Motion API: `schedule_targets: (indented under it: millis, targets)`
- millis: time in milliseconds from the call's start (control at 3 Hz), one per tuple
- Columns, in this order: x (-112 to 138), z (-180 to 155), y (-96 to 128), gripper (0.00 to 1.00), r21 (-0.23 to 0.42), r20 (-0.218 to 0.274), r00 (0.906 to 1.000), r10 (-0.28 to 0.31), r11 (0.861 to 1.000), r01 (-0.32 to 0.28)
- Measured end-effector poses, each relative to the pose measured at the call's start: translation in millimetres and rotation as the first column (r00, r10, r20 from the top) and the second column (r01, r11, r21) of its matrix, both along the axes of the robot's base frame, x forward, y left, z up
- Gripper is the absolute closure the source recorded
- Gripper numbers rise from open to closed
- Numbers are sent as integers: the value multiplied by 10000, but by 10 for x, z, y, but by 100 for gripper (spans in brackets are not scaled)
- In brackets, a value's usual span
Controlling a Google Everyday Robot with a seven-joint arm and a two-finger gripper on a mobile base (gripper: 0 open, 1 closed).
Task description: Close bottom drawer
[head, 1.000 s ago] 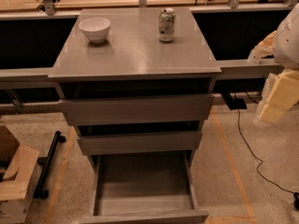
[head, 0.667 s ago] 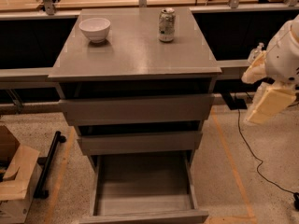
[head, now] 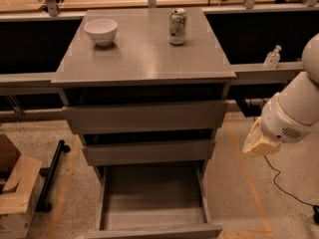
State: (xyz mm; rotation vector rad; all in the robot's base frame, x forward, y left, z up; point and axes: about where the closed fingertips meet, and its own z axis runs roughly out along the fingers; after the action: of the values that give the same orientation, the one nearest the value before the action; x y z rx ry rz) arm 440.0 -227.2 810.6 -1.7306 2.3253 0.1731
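The bottom drawer (head: 152,203) of the grey cabinet is pulled far out toward me, and its shallow box is empty. Its flat front panel (head: 154,231) lies at the lower edge of the view. Above it the middle drawer (head: 148,152) and the top drawer (head: 145,116) each stick out a little. My gripper (head: 259,144) is the cream-coloured end of the white arm (head: 294,111). It hangs to the right of the cabinet, level with the middle drawer, apart from all drawers and holding nothing that I can see.
A white bowl (head: 101,31) and a drink can (head: 177,27) stand on the cabinet top (head: 144,59). A small clear bottle (head: 272,58) sits on the ledge at right. A cardboard box (head: 15,193) and a black bar (head: 52,173) lie on the floor at left. A cable (head: 289,190) runs at right.
The arm has swung down and to the left, bringing the gripper from the right edge toward the cabinet's right side. The drawers, bowl and can have not moved.
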Motion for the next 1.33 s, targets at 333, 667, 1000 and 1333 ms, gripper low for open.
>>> schedule_targets:
  millis: [333, 667, 1000, 1333]
  targets:
    - [1, -22, 12, 100, -41, -53, 10000, 71, 10000, -72]
    - [-99, -450, 173, 100, 473, -708, 9968, 360, 9983, -327]
    - [-298, -1320, 344, 100, 1112, -1823, 9816, 565, 9931, -365]
    - [-410, -2253, 452, 100, 1731, -2871, 9576, 232, 9845, 280]
